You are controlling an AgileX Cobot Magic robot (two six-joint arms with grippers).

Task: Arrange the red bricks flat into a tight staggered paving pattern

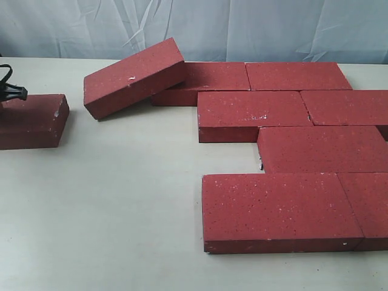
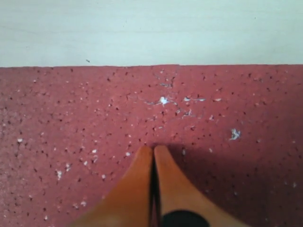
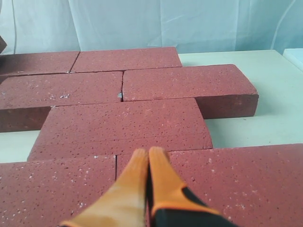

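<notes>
Tool of left arm (image 2: pixel 153 147) pinched together, low over lone brick (image 1: pixel 30 118), right tool (image 3: pixel 148 150) likewise together, above paved bricks (image 3: pixel 128 123)

On the surface (image 1: pixel 109 206), flat bricks (image 1: pixel 279 209) fill the right side in four staggered rows, edges touching. A tilted brick (image 1: pixel 133 79) leans on the back row's left end. A lone brick (image 1: pixel 30 118) lies far left, well apart.
</notes>
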